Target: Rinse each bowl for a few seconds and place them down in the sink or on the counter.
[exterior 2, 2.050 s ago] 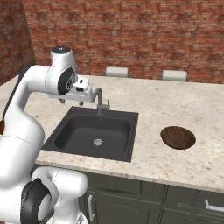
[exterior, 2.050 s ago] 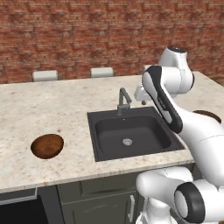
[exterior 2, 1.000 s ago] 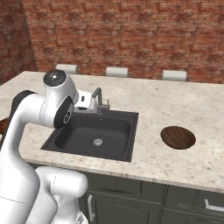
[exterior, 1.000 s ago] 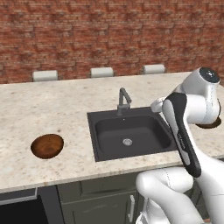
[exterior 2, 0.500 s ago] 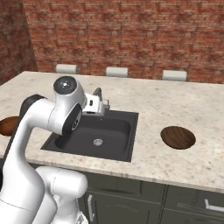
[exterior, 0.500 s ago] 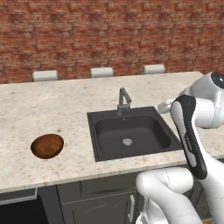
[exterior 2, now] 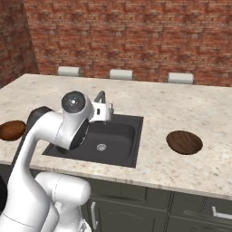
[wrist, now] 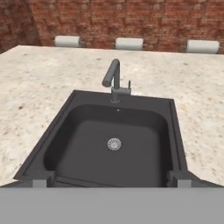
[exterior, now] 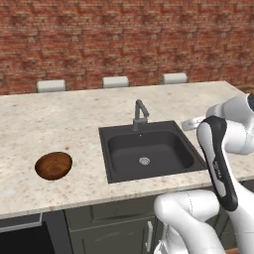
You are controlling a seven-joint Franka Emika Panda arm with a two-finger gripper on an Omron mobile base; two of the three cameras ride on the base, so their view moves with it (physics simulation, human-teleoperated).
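Two dark reddish-brown wooden bowls rest on the beige counter (exterior: 79,116), one on each side of the black sink (exterior: 149,151). The left bowl (exterior: 53,165) (exterior 2: 12,130) lies well away from the basin. The right bowl (exterior 2: 184,142) is hidden behind my arm in the left base view. My gripper (exterior 2: 107,111) (exterior: 188,124) hovers over the sink's right side, open and holding nothing. In the hand view, its fingertips (wrist: 39,183) stand wide apart, looking down at the drain (wrist: 114,144) and the grey faucet (wrist: 113,78). No water is running.
A brick wall backs the counter, with three pale rounded objects (wrist: 129,43) along its foot. My folded white arm (exterior 2: 59,129) fills the space over the sink's front edge. Dark cabinets (exterior 2: 149,208) lie below.
The arm has folded back toward the base, and its elbow has dropped lower and to the right. The gripper has drawn back from the faucet. Neither bowl has moved.
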